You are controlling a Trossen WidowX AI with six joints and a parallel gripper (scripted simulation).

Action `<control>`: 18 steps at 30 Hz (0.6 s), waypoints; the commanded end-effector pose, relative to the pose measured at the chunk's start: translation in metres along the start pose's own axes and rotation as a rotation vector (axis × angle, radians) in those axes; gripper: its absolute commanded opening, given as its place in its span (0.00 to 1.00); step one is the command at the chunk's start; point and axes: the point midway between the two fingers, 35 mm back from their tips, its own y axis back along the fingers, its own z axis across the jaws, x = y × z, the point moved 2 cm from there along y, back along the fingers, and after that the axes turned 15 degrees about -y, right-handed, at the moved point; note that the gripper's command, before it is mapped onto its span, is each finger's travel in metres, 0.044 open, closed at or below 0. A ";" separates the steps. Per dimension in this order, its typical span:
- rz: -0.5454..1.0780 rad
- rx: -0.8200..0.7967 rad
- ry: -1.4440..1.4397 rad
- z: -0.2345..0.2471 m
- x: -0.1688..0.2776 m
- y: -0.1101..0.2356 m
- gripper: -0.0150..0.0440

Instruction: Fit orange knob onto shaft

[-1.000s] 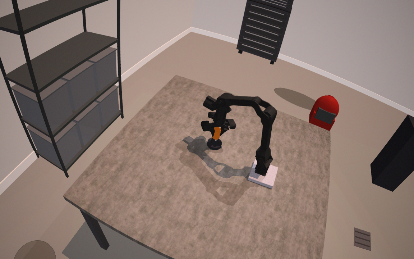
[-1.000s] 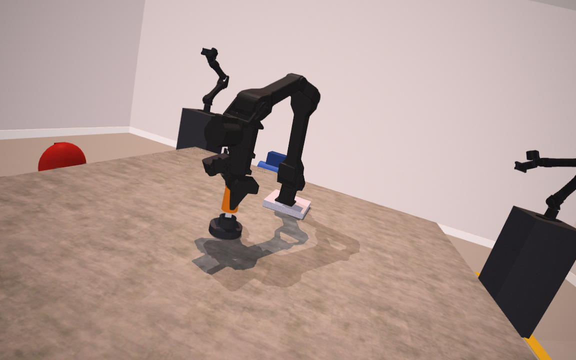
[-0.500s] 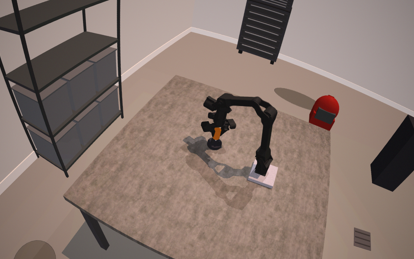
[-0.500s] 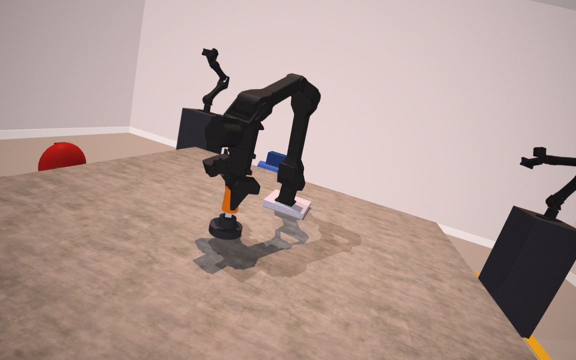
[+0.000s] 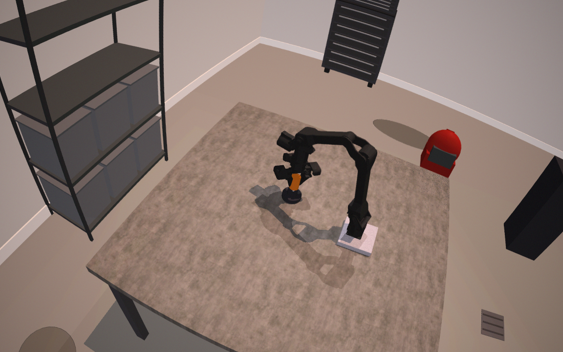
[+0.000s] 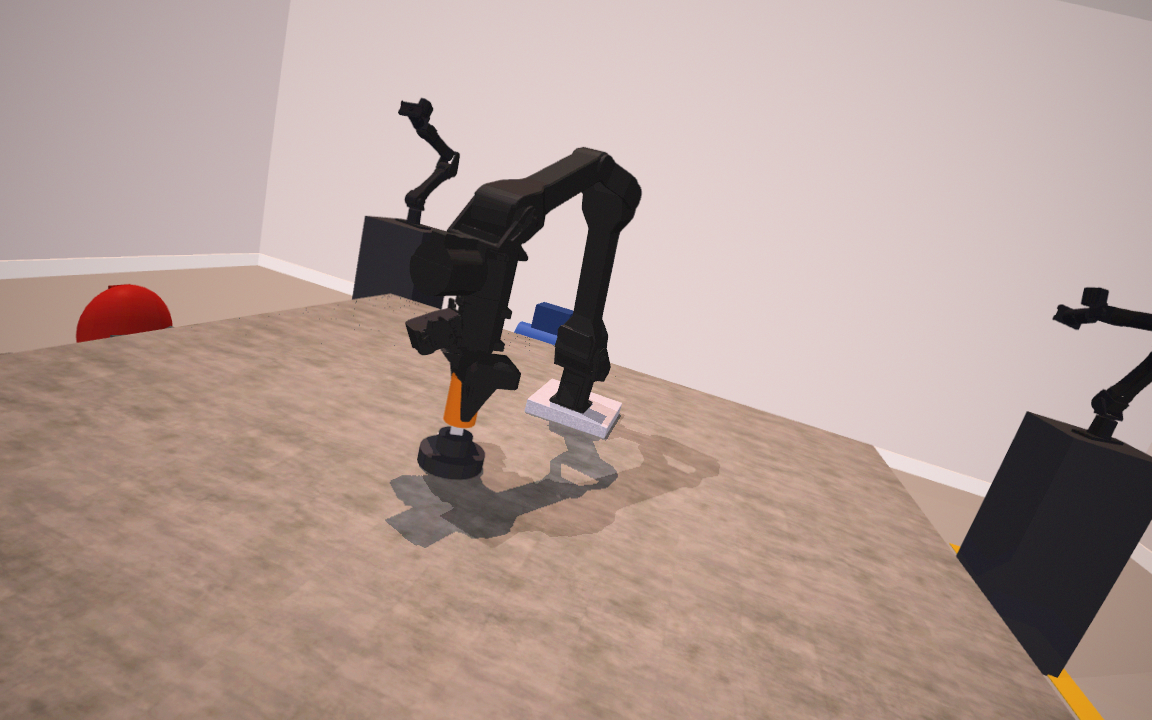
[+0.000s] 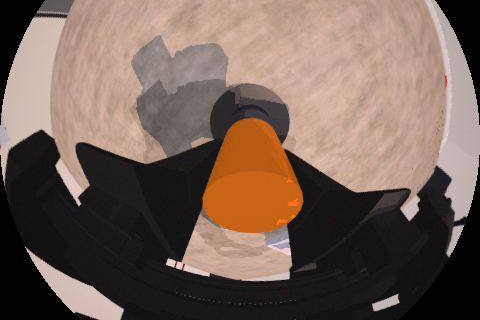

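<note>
We've got the end effector (image 6: 475, 404) clamped on the orange knob (image 6: 453, 399), directly above the pedestal (image 6: 450, 454) approx mid-bench. Shaft (image 6: 456, 433) part-exposed, so not seated; push-down & release left.

A matte black arm (image 5: 357, 175) of blocky, angular links stands on a pale square base plate (image 5: 369, 246); its black fingers are broad and wedge-shaped.
</note>
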 end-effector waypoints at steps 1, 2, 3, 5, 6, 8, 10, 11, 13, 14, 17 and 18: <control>-0.002 -0.003 0.005 0.001 -0.001 0.002 0.25; -0.002 -0.003 0.005 0.002 -0.001 0.003 0.25; -0.002 -0.003 0.005 0.002 -0.002 0.003 0.25; -0.002 -0.003 0.005 0.003 -0.002 0.004 0.25; -0.002 -0.003 0.014 0.003 -0.002 0.004 0.25; -0.002 -0.003 0.059 0.003 -0.002 0.005 0.25; -0.002 -0.003 0.130 0.004 -0.003 0.005 0.25; -0.002 -0.003 0.174 0.004 -0.003 0.006 0.25; -0.002 -0.003 0.215 0.004 -0.003 0.006 0.25; -0.002 -0.002 0.215 0.004 -0.003 0.005 0.25; -0.002 -0.002 0.215 0.004 -0.003 0.004 0.25; -0.002 -0.002 0.215 0.004 -0.003 0.004 0.25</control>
